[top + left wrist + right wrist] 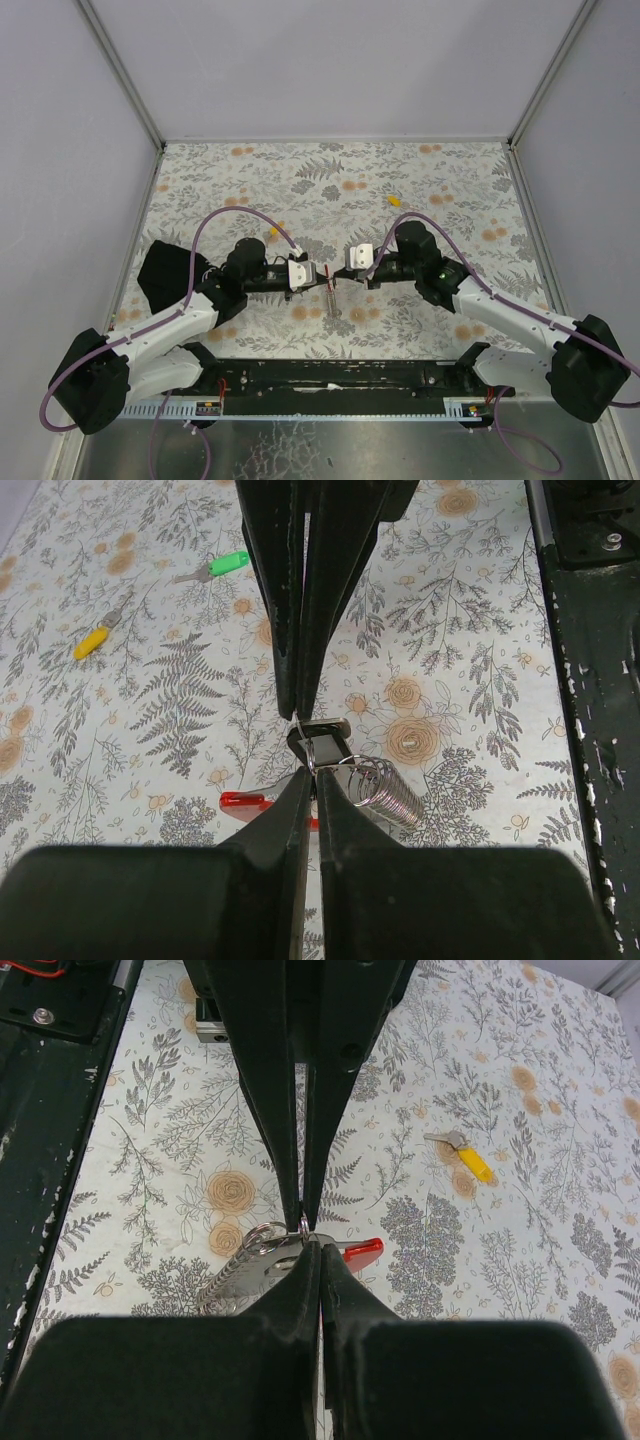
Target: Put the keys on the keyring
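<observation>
The left claw (312,780) and right claw (318,1248) are both clamped on the keyring (385,792) over the near bench (300,170) (black-headed key (320,742) at the pinch); green key (228,563) and yellow key (475,1165) lie loose, unthreaded, so most remains

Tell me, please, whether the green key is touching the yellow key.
Apart. The left wrist view shows the green key and the yellow key lying separately, with bare floral tablecloth between them.

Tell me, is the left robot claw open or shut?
Shut. In its wrist view the left gripper has its fingers together, barely a slit between them, at the keyring; whether they pinch it, I cannot tell.
</observation>
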Motion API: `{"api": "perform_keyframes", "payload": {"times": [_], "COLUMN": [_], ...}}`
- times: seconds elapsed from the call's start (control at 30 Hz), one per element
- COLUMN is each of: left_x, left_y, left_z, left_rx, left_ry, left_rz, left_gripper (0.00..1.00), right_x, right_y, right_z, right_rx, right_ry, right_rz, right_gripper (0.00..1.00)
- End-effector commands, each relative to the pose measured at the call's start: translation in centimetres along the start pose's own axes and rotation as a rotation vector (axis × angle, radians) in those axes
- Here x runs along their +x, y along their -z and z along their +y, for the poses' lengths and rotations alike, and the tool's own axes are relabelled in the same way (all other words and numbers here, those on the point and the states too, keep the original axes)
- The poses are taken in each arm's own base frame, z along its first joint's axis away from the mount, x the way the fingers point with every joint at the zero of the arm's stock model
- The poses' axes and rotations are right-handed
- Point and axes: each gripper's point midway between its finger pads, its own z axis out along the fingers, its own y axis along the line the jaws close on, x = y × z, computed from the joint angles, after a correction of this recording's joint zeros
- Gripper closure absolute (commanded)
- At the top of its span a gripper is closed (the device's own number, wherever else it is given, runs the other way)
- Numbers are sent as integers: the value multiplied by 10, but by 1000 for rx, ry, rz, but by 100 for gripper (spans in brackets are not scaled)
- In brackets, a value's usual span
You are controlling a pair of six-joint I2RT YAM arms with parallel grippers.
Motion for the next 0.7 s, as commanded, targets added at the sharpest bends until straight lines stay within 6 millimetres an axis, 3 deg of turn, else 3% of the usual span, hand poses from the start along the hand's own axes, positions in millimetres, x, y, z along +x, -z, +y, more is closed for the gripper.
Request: {"api": "perform_keyframes", "payload": {"times": [0.0, 0.67], "left_x": [-16, -23], "left_y": [-2, 0], "left_z": [-1, 6], "left_rx": [22, -26], "left_ry": [-10, 32], "left_rz": [-47, -65], "left_gripper": [100, 100], "right_x": [-17, -11], "right_y": [-6, -12], "right_z": [-1, 3], "right_rx": [-29, 8], "right_ry": [40, 55], "right_rz": [-36, 16], "right_gripper": [100, 100]}}
